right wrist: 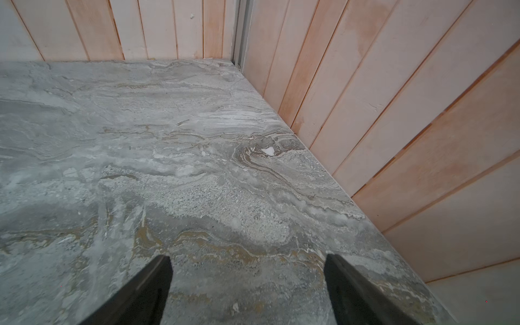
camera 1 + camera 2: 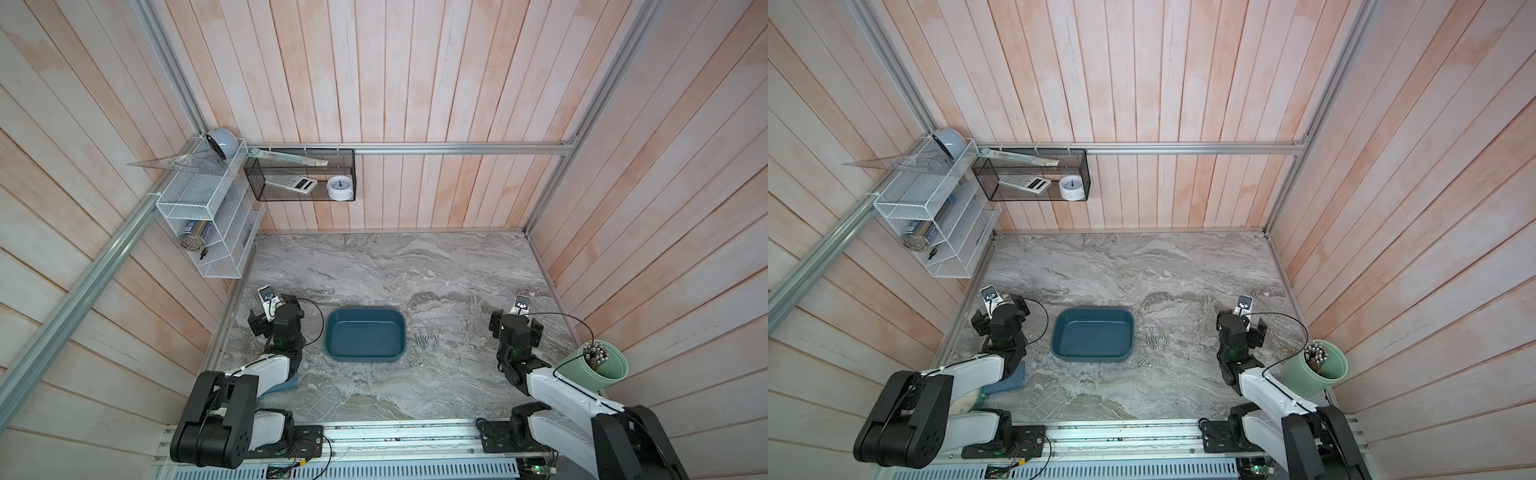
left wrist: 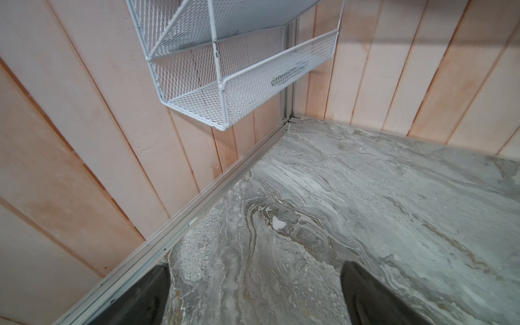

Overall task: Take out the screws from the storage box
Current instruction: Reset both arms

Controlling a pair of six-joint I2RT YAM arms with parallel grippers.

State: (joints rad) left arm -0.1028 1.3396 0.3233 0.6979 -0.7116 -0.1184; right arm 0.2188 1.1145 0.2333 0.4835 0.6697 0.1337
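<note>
A: The storage box (image 2: 365,340), between the left gripper (image 3: 255,266) and the right gripper (image 1: 247,259)?
B: Plain dark teal. Silver screws (image 2: 426,341) on the right gripper's side. The table (image 2: 374,266) is grey marble, white swirls, tan veins.
A: The fingers (image 1: 146,295)?
B: Black. Pale green cup (image 2: 606,376) to the right of the right gripper, pinkish plank walls (image 2: 415,83).
</note>
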